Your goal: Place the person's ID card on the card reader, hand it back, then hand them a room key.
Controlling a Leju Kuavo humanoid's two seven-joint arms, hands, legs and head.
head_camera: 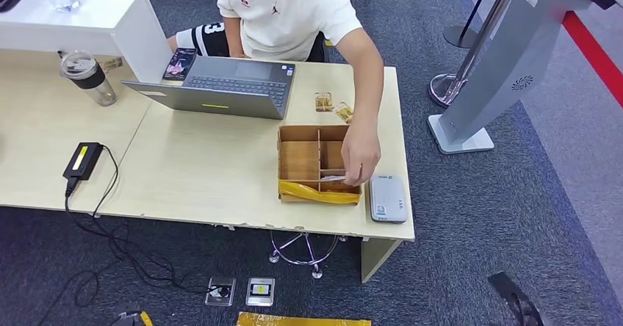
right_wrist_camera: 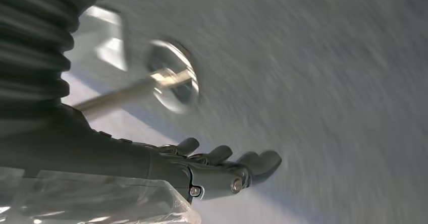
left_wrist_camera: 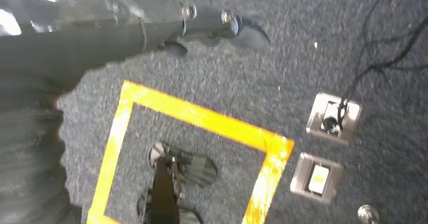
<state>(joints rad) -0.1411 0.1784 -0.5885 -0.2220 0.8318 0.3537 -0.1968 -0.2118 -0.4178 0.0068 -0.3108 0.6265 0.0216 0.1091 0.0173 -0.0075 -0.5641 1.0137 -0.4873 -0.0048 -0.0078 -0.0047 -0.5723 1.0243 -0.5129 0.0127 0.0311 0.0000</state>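
Task barely begun: person's hand (head_camera: 361, 152) reaches into wooden tray (head_camera: 299, 161), fingers on a card (head_camera: 334, 178); card reader (head_camera: 387, 198) just right of it is bare. Left hand (left_wrist_camera: 222, 27) and right hand (right_wrist_camera: 222, 166) hang over carpet, fingers loose, holding nothing

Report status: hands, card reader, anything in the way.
Left robot hand and right robot hand hang over carpet, holding nothing. Card reader bare. Person's hand in the wooden tray beside it.
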